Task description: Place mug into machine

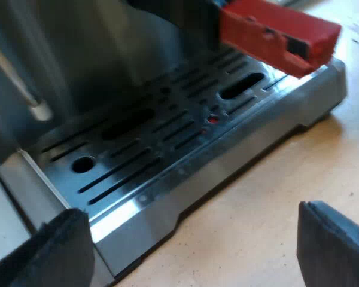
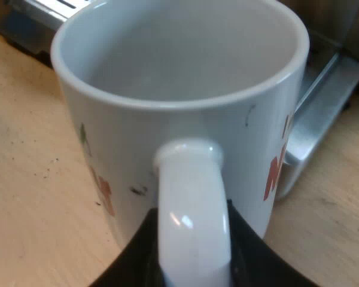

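Wooden tabletop (image 1: pixel 269 179) lies under both our grippers. Our left gripper (image 1: pixel 191 245): fingers spread wide, nothing between them, drip tray (image 1: pixel 167 143) just ahead, red handle end (image 1: pixel 275 33) above the tray's far side. Our right gripper (image 2: pixel 194 245): fingers clamped on handle of white mug (image 2: pixel 185 119). Mug upright, empty, just beside tray edge.

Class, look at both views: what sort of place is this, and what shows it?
Probably a coffee-making counter: an espresso machine's slotted drip tray, the holder's red handle end above it, a mug, and a wooden tabletop.
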